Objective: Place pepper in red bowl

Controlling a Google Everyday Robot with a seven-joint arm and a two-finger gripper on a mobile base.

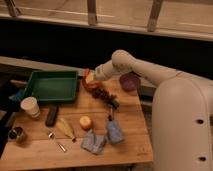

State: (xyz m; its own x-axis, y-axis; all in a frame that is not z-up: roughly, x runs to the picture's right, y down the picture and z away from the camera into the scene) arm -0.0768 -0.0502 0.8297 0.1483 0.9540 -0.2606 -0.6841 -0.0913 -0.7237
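My gripper [90, 77] is at the end of the white arm, just right of the green tray [51, 85] and well above the back of the wooden table. The red bowl [93, 86] shows as an orange-red rim right under the gripper, which partly covers it. I cannot make out the pepper as a separate thing; it is hidden at the gripper or in the bowl. The purple bowl [129, 81] stands to the right of the gripper, behind the arm.
A dark grape cluster [103, 94] lies just right of the red bowl. A round yellow-orange fruit [86, 122], two blue cloths [115, 131], a spoon [57, 141], a white cup [30, 106], a dark flat block [51, 115] and a metal can [16, 134] lie nearer the front.
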